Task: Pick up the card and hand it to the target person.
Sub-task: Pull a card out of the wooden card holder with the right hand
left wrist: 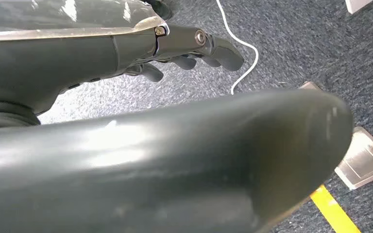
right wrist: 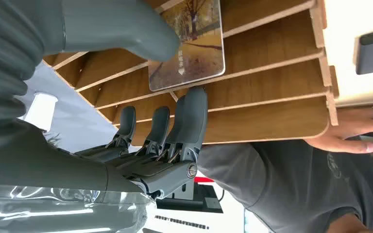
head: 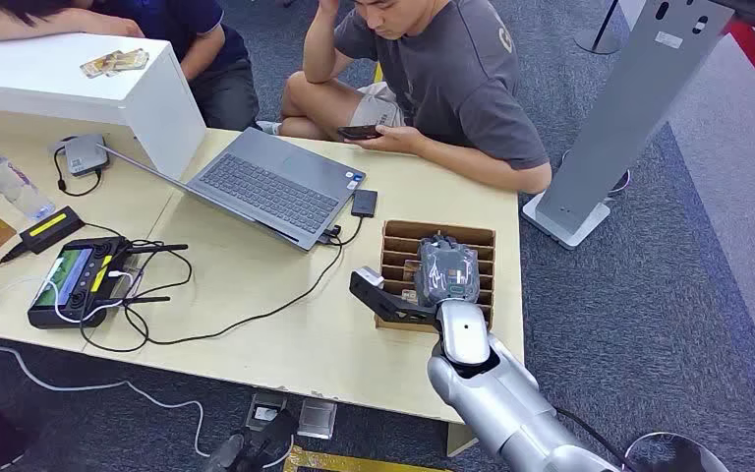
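The right hand is pinching the card in the rack at 5 o'clock; a slot wall could be snagging it.

My right hand is hanging over the wooden rack at the table's near right corner, hiding its middle slots. Across the table, a person in a grey shirt is sitting and looking at a phone, beside an open laptop.
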